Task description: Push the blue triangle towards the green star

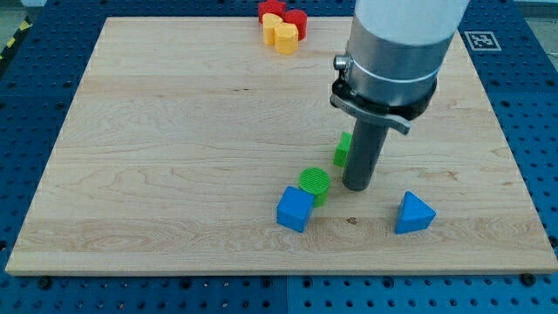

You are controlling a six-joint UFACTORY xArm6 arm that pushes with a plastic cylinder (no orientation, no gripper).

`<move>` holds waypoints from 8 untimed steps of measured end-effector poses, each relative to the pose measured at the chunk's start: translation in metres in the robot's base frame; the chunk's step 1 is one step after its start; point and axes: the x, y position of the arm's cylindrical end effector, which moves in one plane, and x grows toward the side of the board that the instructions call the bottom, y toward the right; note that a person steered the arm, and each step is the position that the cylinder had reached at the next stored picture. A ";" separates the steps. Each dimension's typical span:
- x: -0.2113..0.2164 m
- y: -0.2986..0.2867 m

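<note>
Blue triangle sits lower right on the tabletop, apart from my tip, a gripless rod holding nothing beside the half-hidden green star; the push remains undone.

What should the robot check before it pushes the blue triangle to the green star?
1. Blue triangle in view, nothing on it: ok.
2. Green star in view: partly hidden behind the rod, shape cannot tell.
3. My tip behind the triangle for the push: not ok, it sits between the two.
4. Path between them clear: not ok, my tip stands there.
5. Green cylinder and blue cube out of the way: ok, just left of the rod.
</note>
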 end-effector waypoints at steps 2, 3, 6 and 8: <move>-0.035 -0.002; -0.050 -0.007; 0.037 -0.006; 0.082 0.026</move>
